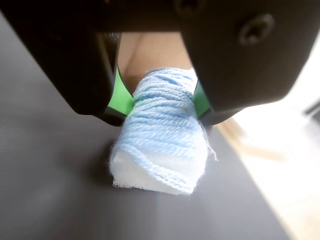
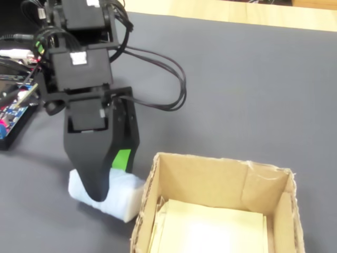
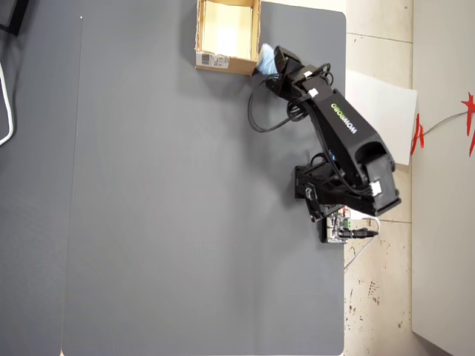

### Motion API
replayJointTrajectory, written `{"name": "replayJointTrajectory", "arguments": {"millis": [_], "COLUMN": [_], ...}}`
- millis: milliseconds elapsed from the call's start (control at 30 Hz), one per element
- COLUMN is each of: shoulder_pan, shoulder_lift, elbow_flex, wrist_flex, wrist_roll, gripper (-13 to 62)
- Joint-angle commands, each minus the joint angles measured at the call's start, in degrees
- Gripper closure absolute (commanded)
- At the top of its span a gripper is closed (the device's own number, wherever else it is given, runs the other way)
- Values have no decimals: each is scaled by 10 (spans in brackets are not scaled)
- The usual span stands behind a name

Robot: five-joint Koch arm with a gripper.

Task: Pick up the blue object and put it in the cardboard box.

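- Gripper (image 1: pixel 160 107): jaws clamped on the blue object (image 1: pixel 162 145), green pads pressing both its sides, seen in the wrist view.
- In the fixed view the blue object (image 2: pixel 124 195) sits low on the grey mat (image 2: pixel 237 89), just beside the outer wall of the cardboard box (image 2: pixel 210 176).
- Step, as judged: grasp made, lift not yet done.
- Next: raise clear of the wall, carry over the box, release.

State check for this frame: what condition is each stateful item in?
gripper: shut on the blue object, green pads pressing both its sides.
blue object: clamped, low at the mat, outside the box beside its wall.
cardboard box: open-topped, upright, only pale paper inside.
circuit board: cabled beside the arm's base.
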Motion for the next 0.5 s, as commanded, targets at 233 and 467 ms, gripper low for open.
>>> {"name": "replayJointTrajectory", "arguments": {"millis": [233,467], "shoulder_pan": [11,16], "shoulder_lift": [46,77], "elbow_flex": [-2,4], "wrist_flex": [-164,-195], "wrist_roll": [105,122], "gripper": [341,341]}}
